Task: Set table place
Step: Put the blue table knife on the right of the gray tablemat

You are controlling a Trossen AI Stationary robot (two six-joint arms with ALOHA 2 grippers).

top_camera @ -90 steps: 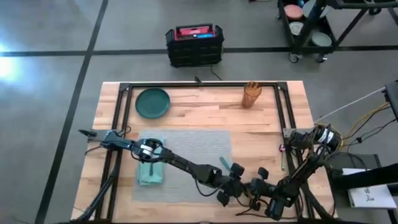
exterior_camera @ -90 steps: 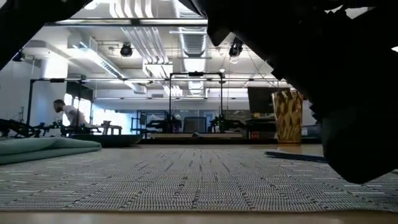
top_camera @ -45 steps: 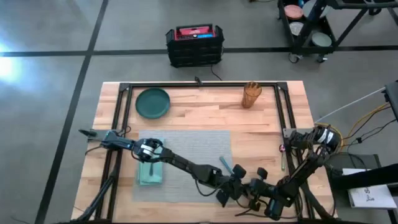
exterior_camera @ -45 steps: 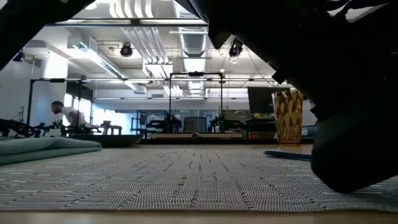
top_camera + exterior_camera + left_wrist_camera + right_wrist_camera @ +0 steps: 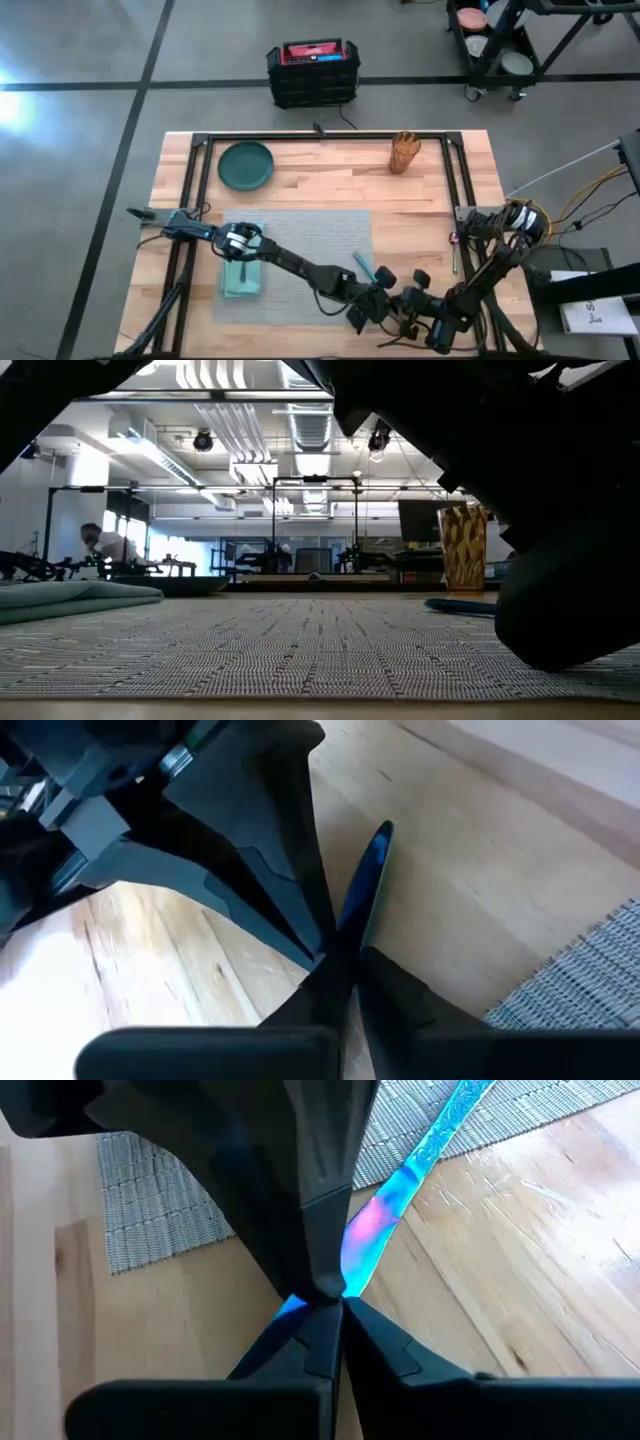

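Observation:
An iridescent blue knife (image 5: 361, 266) lies slanted at the grey placemat's (image 5: 300, 235) right edge, near the table's front. My left gripper (image 5: 368, 297) reaches it across the mat and is shut on its near part. My right gripper (image 5: 392, 300) comes from the right and is shut on the same part, tip to tip with the left. The knife's patterned far part (image 5: 465, 1095) lies over the mat. A teal napkin (image 5: 243, 275) rests on the mat's left part. My left gripper pinches the knife's thin blue edge (image 5: 352, 925) between its two fingers, close to the right gripper's tips. The knife's rounded end (image 5: 382, 830) sticks out beyond the fingers. My right gripper pinches the knife's smooth, wide part (image 5: 365, 1240) between its two fingers, right where the left gripper's fingers (image 5: 320, 1230) meet it from the other side. From there the knife runs away toward the mat (image 5: 160, 1190).
A dark green plate (image 5: 246, 165) sits at the table's far left, a wooden patterned cup (image 5: 404, 152) at the far right. Another small utensil (image 5: 453, 252) lies on the bare wood right of the mat. A black rail frame (image 5: 320, 137) borders the work area.
In the low view the dark gripper bulk at the right has sunk a little toward the mat. The knife has stayed at the mat's right edge.

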